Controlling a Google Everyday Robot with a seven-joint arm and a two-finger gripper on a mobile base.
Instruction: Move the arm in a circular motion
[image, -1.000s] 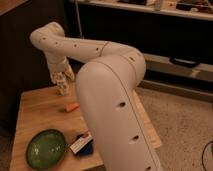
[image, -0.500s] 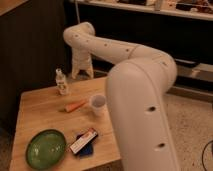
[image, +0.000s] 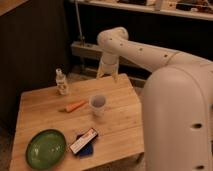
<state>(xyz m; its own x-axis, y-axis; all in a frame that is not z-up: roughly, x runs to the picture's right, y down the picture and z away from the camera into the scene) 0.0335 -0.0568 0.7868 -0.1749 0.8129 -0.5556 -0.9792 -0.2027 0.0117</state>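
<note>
The arm (image: 145, 52) hangs its gripper (image: 107, 72) above the worktop's (image: 122, 127) far edge, jaws apart, empty; cup (image: 98, 104) just before them.

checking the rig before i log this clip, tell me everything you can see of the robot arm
The arm is large, smooth and white, seemingly glossy plastic, built of thick rounded tubular segments dotted with small dark holes. A bulky segment fills the right foreground. A slimmer one runs up and left to a bent joint, then drops to the pale hand, which hangs at the far edge of the wooden table. Nothing shows in the hand, and it is apart from the things on the table.
</note>
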